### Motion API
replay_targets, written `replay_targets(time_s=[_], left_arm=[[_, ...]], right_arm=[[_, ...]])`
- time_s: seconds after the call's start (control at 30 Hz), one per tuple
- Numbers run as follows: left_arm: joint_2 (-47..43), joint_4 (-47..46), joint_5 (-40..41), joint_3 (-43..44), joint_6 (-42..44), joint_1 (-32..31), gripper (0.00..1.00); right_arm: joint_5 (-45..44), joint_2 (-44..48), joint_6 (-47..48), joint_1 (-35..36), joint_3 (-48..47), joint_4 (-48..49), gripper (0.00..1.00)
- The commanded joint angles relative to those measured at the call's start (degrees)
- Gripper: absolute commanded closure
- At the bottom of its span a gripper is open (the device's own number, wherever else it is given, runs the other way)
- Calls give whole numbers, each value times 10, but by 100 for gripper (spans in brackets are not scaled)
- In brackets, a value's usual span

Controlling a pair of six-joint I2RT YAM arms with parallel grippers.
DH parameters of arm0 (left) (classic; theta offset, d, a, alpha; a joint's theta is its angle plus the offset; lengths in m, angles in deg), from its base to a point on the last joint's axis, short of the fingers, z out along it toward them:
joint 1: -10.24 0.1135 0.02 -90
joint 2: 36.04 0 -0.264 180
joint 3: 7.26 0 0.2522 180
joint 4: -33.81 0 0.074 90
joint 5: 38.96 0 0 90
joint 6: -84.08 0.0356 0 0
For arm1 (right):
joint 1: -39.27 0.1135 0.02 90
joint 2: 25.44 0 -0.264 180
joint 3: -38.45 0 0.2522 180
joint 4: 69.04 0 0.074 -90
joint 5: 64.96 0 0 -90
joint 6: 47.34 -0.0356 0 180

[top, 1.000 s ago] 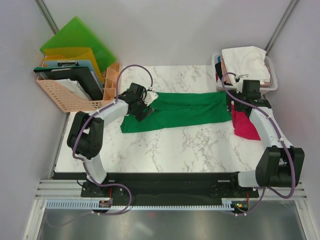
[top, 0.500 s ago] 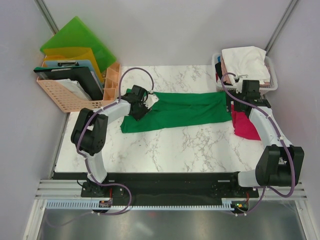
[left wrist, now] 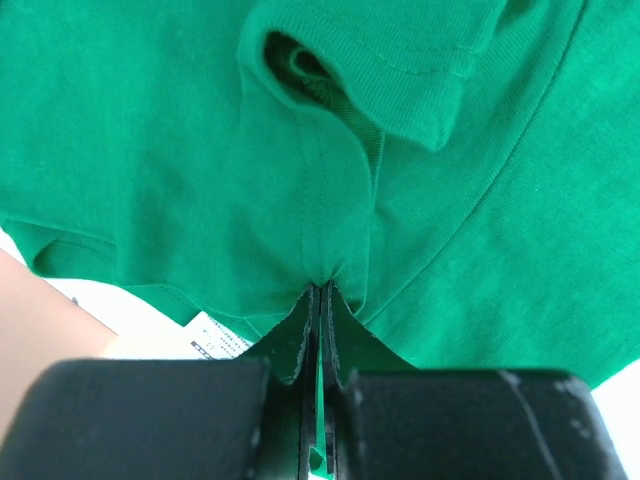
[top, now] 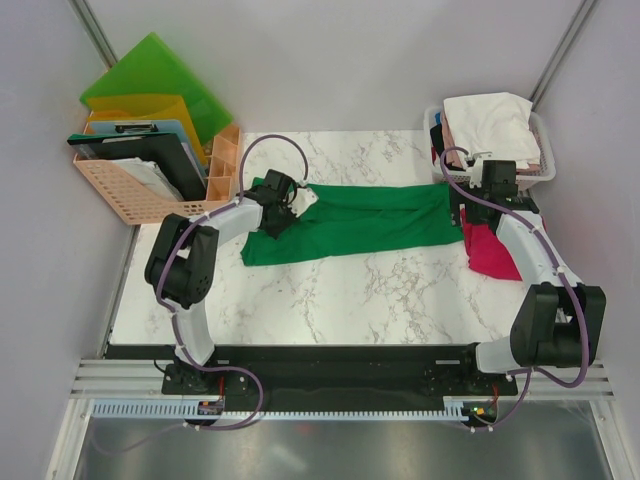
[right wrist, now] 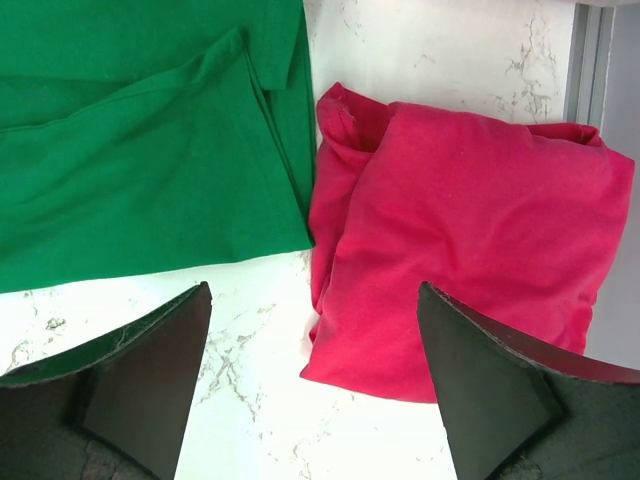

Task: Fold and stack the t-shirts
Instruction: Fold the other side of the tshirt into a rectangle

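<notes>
Left arm (top: pixel 225 220) and right arm (top: pixel 535 255): white shells, chunky black joints (top: pixel 180 265), purple cables (top: pixel 270 137) looping along each. Jaws are matte black wedges, kinda scuffed.

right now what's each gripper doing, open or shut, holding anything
Left gripper: shut, pinching a fold of the green t-shirt.
Right gripper: open, holding nothing, over the edge of the magenta-red t-shirt.

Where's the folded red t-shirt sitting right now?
In the top view the red t-shirt lies on the table's right side, beside the right end of the green t-shirt and just nearer the arm bases than the laundry basket.
</notes>
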Motion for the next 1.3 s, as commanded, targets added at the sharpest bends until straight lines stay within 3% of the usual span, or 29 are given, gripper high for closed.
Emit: replay_targets(time_s=[0.0,0.27,0.5,0.77,0.83,0.9,0.93,1.1,1.27], left_arm=[[-7,-15,5,22,-4,-1,98],[-35,-57,61,22,16,0,98],[15,-71,140,48,30,4,98],[70,-81,170,84,29,21,96],[76,-92,176,85,29,24,81],[80,-112,184,80,26,30,44],[81,-121,187,78,25,31,39],[64,-159,201,54,32,40,24],[37,-157,197,47,36,43,21]], right_arm=[[11,-6,4,-2,2,6,9],[25,-7,6,-3,1,2,9],[36,-4,10,-2,0,-4,9],[66,-11,16,-3,1,-15,9],[69,-11,18,-3,1,-17,10],[69,-10,18,-3,3,-17,9],[71,-10,18,-3,3,-17,9],[87,-9,19,-3,5,-17,10],[91,-10,22,-2,5,-18,10]])
